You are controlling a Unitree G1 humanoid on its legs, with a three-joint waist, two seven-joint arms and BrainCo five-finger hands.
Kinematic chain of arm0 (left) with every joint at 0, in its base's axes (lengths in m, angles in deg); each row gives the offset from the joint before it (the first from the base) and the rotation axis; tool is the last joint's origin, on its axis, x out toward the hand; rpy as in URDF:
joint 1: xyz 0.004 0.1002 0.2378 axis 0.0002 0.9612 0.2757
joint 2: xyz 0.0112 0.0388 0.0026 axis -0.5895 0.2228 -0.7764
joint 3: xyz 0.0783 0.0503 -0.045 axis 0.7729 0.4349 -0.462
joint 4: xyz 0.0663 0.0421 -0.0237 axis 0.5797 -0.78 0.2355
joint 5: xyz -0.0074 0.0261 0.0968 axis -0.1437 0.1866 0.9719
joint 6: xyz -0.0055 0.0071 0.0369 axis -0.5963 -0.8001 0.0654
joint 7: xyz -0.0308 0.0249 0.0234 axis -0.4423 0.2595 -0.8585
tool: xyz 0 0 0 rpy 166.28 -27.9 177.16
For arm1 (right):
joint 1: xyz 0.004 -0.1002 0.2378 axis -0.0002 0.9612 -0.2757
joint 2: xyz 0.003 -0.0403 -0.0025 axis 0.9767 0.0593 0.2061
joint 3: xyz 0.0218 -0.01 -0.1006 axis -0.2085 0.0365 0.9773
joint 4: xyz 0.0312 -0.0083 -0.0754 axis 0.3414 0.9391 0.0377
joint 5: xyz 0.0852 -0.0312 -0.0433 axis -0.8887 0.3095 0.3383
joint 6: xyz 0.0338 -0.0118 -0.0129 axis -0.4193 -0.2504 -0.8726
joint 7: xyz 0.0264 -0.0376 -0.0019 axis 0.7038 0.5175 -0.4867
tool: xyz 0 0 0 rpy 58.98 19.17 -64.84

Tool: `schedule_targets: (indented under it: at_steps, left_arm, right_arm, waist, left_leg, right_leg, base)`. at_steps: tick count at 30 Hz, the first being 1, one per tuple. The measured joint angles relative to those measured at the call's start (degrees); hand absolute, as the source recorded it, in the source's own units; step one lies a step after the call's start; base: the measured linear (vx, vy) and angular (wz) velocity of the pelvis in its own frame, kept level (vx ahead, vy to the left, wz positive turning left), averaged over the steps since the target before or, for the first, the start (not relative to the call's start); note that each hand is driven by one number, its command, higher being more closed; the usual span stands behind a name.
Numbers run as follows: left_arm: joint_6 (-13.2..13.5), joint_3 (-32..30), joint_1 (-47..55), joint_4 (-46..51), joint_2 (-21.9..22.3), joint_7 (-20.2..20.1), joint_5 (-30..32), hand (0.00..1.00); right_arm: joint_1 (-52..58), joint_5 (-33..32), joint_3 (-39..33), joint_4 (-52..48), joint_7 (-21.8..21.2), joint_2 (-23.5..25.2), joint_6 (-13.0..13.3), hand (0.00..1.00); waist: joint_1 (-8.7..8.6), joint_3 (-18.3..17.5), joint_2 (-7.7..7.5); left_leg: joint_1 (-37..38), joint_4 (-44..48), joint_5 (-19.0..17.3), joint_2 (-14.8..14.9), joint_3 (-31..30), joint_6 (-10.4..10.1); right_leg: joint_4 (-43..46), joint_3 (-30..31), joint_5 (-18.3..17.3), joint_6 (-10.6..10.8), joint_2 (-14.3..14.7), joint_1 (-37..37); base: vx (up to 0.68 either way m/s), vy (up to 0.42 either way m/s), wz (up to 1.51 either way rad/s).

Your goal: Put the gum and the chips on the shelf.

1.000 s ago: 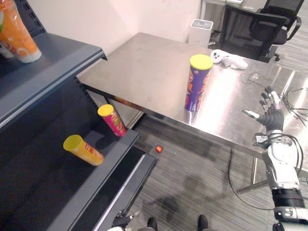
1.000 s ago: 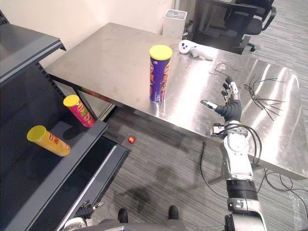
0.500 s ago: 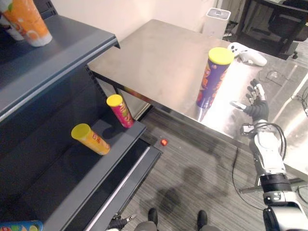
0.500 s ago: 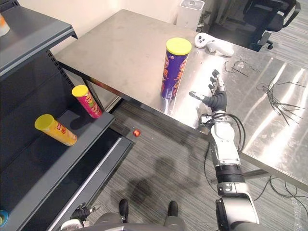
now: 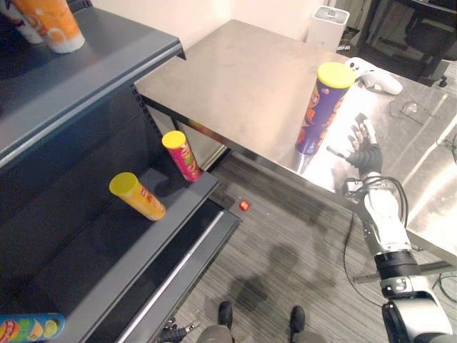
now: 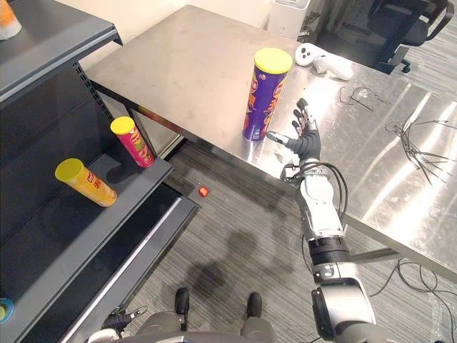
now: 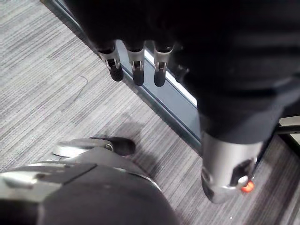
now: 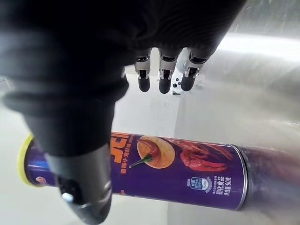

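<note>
Right robot hand [image 6: 308, 145] — splayed, beside chips can [image 6: 264, 100]

Print and a small badge mark the purple chips can [image 8: 178, 161] — none reads clearly.

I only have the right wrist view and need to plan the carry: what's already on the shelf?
Observer: Two yellow-lidded cans stand upright on the lower shelf: a yellow can and a red can, with bare board beside them.
Operator: Is the purple can lying down? It looks sideways here.
Observer: No, the purple can stands upright near the front edge of the table. The right robot hand is beside it, open, fingers straight.
Operator: And the other hand?
Observer: The left robot hand hangs low over the carpet by the shelf's base, relaxed and holding nothing.
</note>
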Motion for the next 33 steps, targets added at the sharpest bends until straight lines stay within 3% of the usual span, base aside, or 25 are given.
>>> schedule_targets:
  at_steps: [16,23,24,33]
  left_arm:
    - [-0.04,0.34,0.58,0.03,-0.11,0.15,0.22,0.0]
    - [-0.02,0.34,0.6,1.18,-0.17,0.23,-0.16,0.0]
    - [-0.01,0.35,0.6,1.2,-0.19,0.28,-0.18,0.0]
    - [0.01,0.36,0.51,2.02,-0.11,0.89,-0.75,0.0]
  right_arm:
    - [-5.58,-0.01,0.07,0.88,1.33,-0.01,-1.04,0.0]
    - [-10.07,-0.01,0.15,2.72,2.68,-0.01,-1.68,0.0]
    - [-10.58,-0.01,0.14,2.87,2.97,-0.01,-1.69,1.0]
    - [-16.69,0.03,0.11,7.0,4.13,-0.02,-2.32,1.0]
  waist:
    - [1.11,0.55,-0.39]
    - [1.92,2.6,-0.82]
    - [1.85,2.68,-0.81]
    - [2.27,3.06,-0.82]
  left_leg:
    - [-0.07,-1.27,0.76,-0.1,-0.93,0.1]
    - [-0.54,-1.28,0.95,-0.32,-1.54,0.21]
    - [-0.96,-1.27,1.03,-0.44,-1.94,0.23]
    - [-2.07,-1.31,1.38,-0.29,-3.65,0.19]
  right_leg:
    - [-0.38,-0.89,0.0,0.0,0.06,0.0]
    - [-0.47,-1.49,0.0,0.0,-0.1,-0.04]
    - [-0.72,-1.86,0.02,0.03,-0.16,-0.08]
    - [-0.93,-3.41,0.03,0.03,-0.13,-0.06]
  base:
    - [0.0,-0.003,0.02]
    - [-0.02,-0.005,0.05]
    - [-0.01,-0.004,0.11]
    - [0.0,-0.005,0.1]
